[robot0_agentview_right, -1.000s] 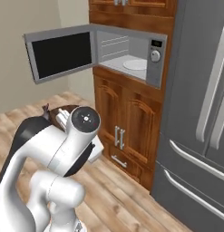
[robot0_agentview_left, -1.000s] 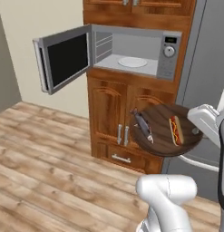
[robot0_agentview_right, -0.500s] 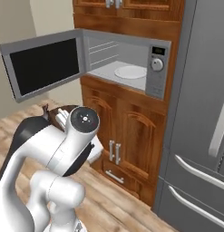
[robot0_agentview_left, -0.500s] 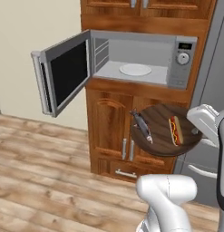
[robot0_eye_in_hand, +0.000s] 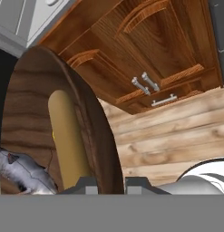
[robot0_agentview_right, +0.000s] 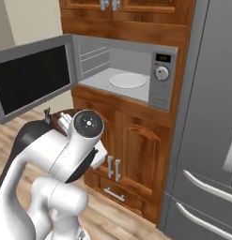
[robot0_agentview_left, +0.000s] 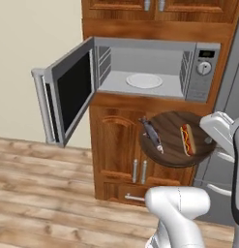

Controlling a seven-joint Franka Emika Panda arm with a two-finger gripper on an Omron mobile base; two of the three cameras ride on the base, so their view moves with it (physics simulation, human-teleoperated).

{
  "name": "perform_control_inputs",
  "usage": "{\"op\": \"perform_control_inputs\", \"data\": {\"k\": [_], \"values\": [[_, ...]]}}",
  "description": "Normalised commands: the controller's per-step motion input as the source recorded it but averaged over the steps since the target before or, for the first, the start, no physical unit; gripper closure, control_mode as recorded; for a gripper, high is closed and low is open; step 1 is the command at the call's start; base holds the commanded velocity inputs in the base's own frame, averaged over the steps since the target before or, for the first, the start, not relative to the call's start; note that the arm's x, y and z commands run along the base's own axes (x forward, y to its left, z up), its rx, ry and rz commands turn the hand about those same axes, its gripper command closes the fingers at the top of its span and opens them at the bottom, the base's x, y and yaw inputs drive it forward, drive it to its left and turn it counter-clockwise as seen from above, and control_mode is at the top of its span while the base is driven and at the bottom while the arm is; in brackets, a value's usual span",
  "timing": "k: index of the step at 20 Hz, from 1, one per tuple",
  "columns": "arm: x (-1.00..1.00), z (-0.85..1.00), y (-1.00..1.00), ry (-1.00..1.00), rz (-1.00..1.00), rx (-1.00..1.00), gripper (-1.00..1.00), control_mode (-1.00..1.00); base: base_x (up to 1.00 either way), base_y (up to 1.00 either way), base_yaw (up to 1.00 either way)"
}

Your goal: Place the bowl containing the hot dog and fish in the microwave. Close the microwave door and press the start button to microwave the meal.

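The dark-brown bowl point(robot0_agentview_left: 172, 130) hangs in the air in front of the cabinet, below the microwave point(robot0_agentview_left: 155, 68). In it lie the grey fish point(robot0_agentview_left: 152, 135) on the left and the hot dog point(robot0_agentview_left: 187, 139) on the right. My gripper point(robot0_agentview_left: 208, 141) is shut on the bowl's right rim. In the hand view the bowl's rim point(robot0_eye_in_hand: 100, 136) runs down between my gripper's point(robot0_eye_in_hand: 111, 184) tips, with the hot dog point(robot0_eye_in_hand: 68, 140) and fish point(robot0_eye_in_hand: 22, 172) beside it. The microwave door point(robot0_agentview_left: 67, 97) stands swung open to the left. In the right base view my arm hides most of the bowl.
A white turntable plate point(robot0_agentview_left: 144, 80) lies inside the microwave cavity. The control panel with knob point(robot0_agentview_left: 203, 69) is on its right. Wooden cabinet doors point(robot0_agentview_right: 131, 150) sit below, more cabinets above. A grey fridge point(robot0_agentview_right: 211, 122) stands to the right. Wooden floor lies on the left.
Both base views have shifted: the base has driven closer to the microwave, which now looks larger and nearer. The bowl stays in my gripper, at the same place relative to the arm.
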Motion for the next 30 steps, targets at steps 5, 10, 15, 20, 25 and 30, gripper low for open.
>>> {"op": "perform_control_inputs", "data": {"k": [5,10,15,20,25,30], "values": [[0.00,0.00,0.00,0.00,0.00,0.00,1.00,1.00,0.54,0.32,-0.20],[0.00,0.00,0.00,0.00,0.00,0.00,1.00,1.00,0.60,0.27,-0.18],[0.00,0.00,0.00,0.00,0.00,0.00,1.00,1.00,0.60,0.23,-0.17],[0.00,0.00,0.00,0.00,0.00,0.00,1.00,1.00,0.43,0.22,-0.13],[0.00,0.00,0.00,0.00,0.00,0.00,1.00,1.00,0.25,0.28,-0.08],[0.00,0.00,0.00,0.00,0.00,0.00,1.00,1.00,0.31,0.23,-0.08]]}}
